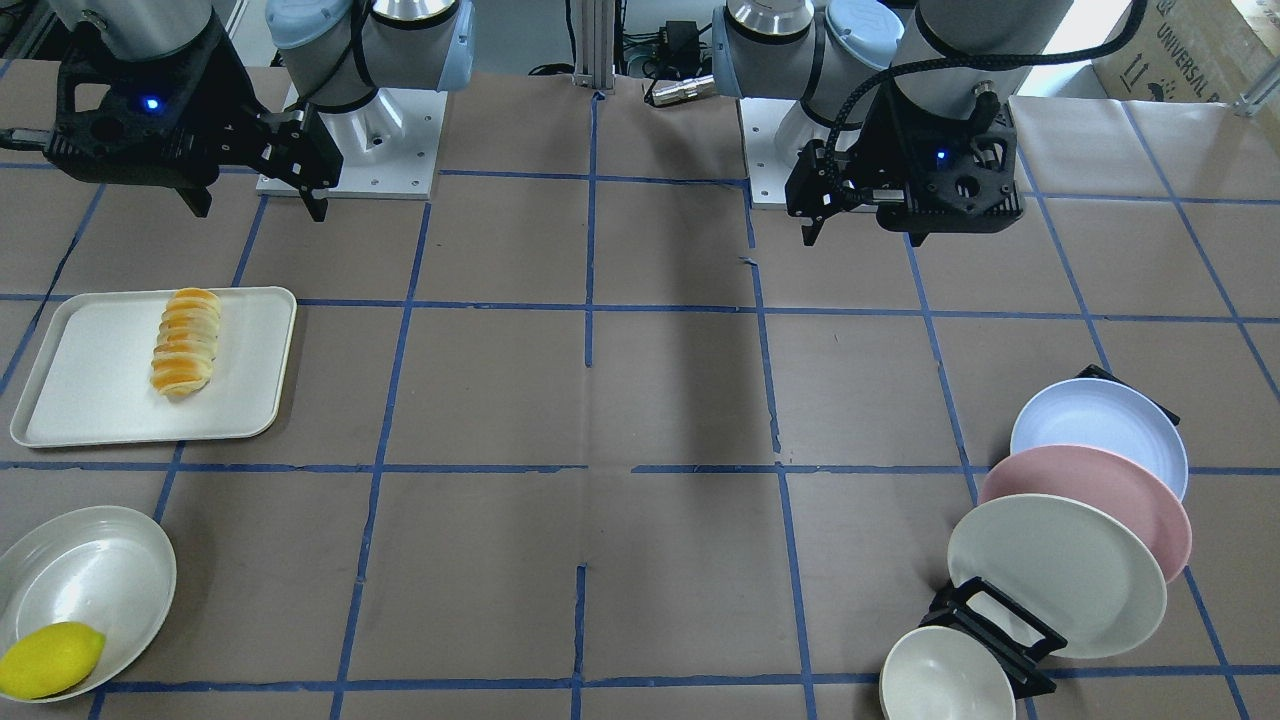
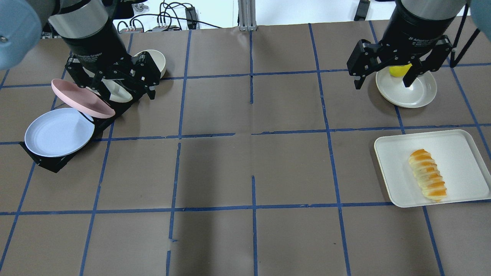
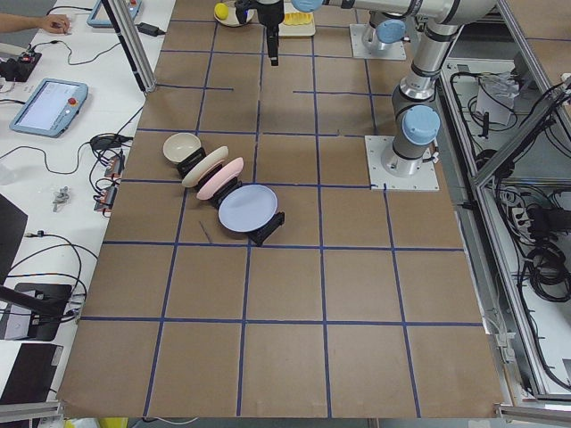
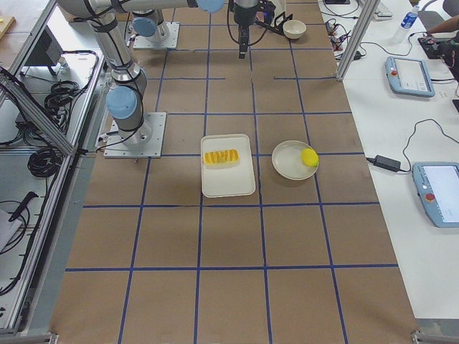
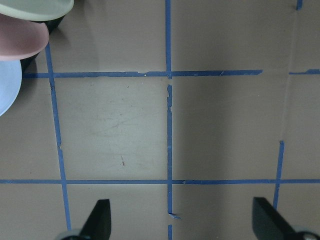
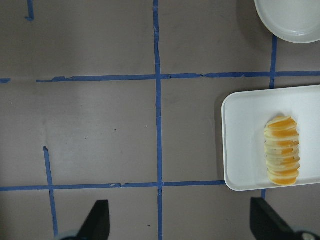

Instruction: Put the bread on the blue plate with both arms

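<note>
The bread (image 6: 282, 151) lies on the white tray (image 6: 245, 145) at three o'clock from the wide-spread right gripper (image 6: 182, 222), while the equally wide left gripper (image 5: 182, 222) has the blue plate (image 5: 7, 87) at ten o'clock, a mere edge in its wrist view, whole from overhead.

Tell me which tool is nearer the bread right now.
Right. The right tool hovers open, raised, near the white tray holding the bread. The left tool hangs open at the opposite end, by the plate rack with the blue plate.
</note>
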You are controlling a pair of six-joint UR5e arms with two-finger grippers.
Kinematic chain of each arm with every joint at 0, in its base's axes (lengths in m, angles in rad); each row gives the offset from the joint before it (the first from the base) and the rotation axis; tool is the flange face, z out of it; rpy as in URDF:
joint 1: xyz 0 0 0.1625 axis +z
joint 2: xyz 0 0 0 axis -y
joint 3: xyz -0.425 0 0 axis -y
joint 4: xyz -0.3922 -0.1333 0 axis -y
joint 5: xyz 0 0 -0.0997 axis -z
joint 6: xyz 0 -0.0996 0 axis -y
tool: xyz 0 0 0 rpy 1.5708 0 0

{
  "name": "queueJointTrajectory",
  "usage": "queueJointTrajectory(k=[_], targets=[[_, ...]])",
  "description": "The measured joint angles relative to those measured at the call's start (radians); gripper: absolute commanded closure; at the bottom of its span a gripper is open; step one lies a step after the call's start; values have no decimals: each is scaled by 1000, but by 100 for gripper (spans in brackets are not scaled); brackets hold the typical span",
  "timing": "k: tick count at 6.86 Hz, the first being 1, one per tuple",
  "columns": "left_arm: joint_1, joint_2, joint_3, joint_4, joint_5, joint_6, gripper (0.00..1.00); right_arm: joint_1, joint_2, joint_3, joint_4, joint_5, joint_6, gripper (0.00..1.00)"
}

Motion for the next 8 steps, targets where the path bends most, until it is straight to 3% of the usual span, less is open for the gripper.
queueJointTrajectory(k=[4,6,8], targets=[[65,8,-13,-21,2,110,0,0,0,1,-1,0,-2,2],[263,-5,-18,-44,2,324,0,-9,2,30,-17,-11,-58,4],[438,-26,-16,-50,0,509,0,-19,-21,118,-116,-79,-180,6]])
